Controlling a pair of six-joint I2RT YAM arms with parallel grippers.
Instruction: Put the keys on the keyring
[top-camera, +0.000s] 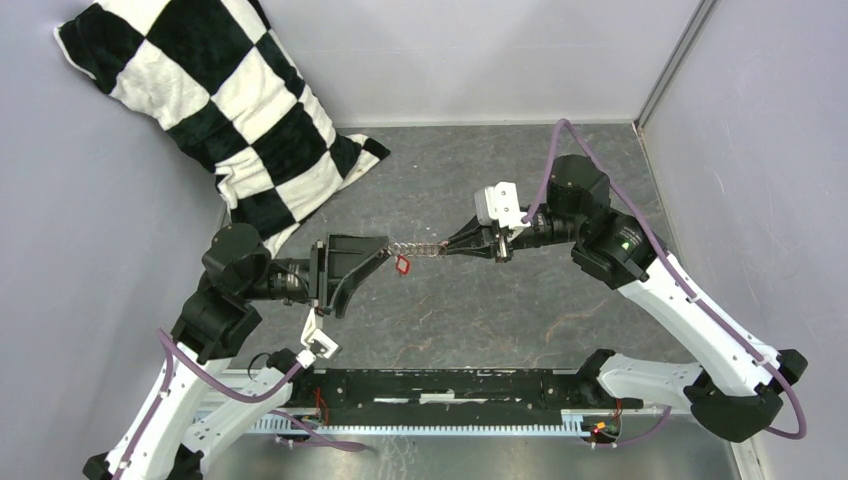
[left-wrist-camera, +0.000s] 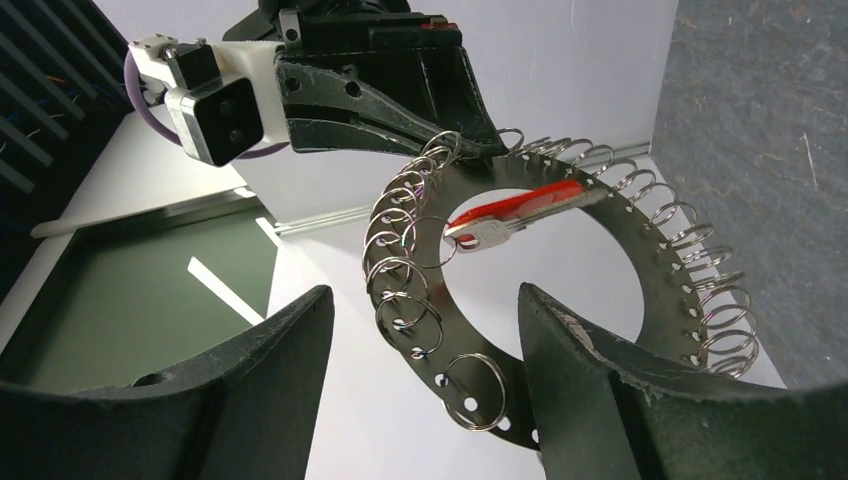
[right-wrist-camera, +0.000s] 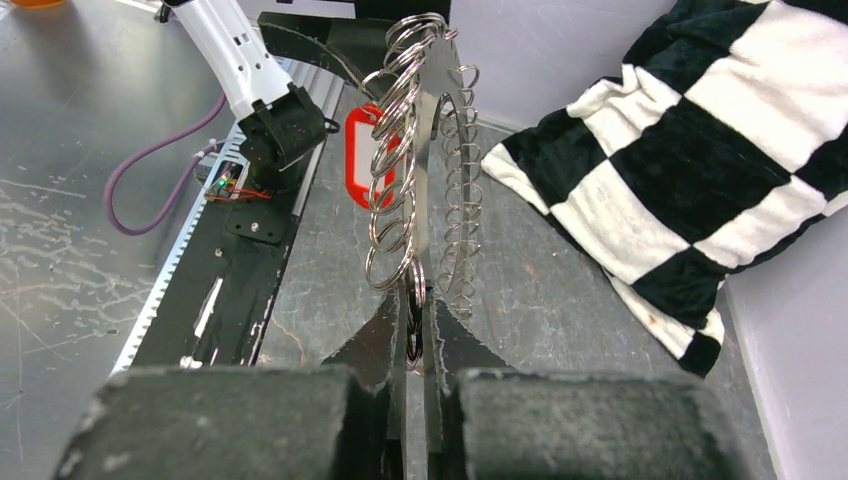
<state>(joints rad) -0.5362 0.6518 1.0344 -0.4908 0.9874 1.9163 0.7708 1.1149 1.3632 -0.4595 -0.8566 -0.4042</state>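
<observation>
Lower rim of keyring (left-wrist-camera: 650, 265) hidden behind left claw (left-wrist-camera: 422, 293)

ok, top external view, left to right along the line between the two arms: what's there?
left gripper → keyring, seen edge-on → right gripper. The red-tagged key overlaps the keyring's left end, so it's left out.
</observation>
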